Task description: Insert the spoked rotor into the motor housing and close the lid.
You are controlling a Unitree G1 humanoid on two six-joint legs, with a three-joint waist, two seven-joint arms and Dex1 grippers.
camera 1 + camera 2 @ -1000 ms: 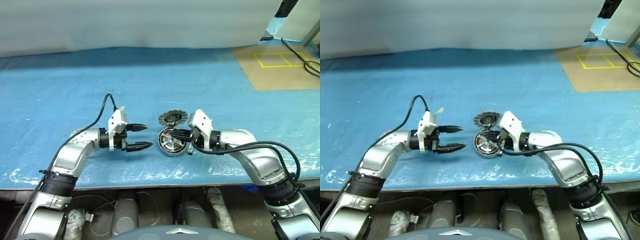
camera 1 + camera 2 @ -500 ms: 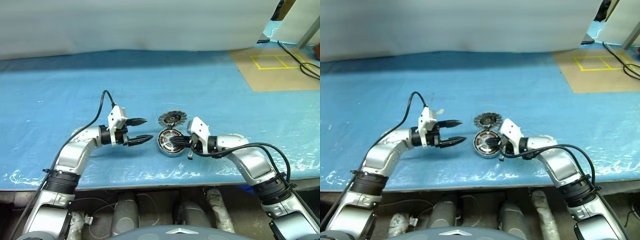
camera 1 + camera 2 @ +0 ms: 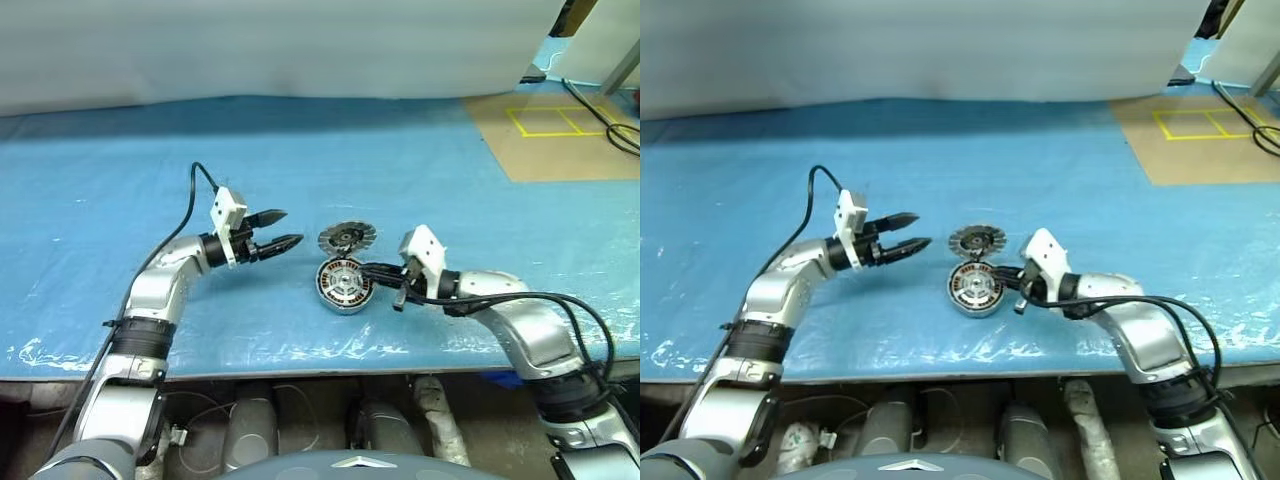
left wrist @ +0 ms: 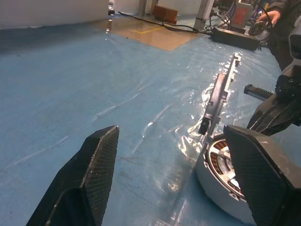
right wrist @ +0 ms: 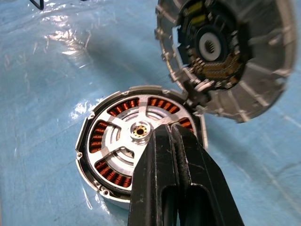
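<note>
Head views: The motor housing rests on the blue plastic sheet that covers the table, near the front edge. The spoked rotor is seated inside it, within the ring of copper windings. The lid stands tilted just behind the housing, finned face toward the camera, lower rim at the housing's far edge. The left gripper is left of both parts and apart from them, fingers spread and empty. The right gripper lies at the housing's right rim, fingers pressed together with nothing between them. Bare sheet extends wide to the left and behind. A brown patch with yellow tape lines lies far right.

Left wrist view: The two fingers stand well apart. The lid is seen edge-on, leaning above the housing. Open sheet lies between the fingers and the parts.

Right wrist view: The closed fingers overlap the housing's near rim. Whether they touch it cannot be told. The lid's lower edge meets the housing rim.
</note>
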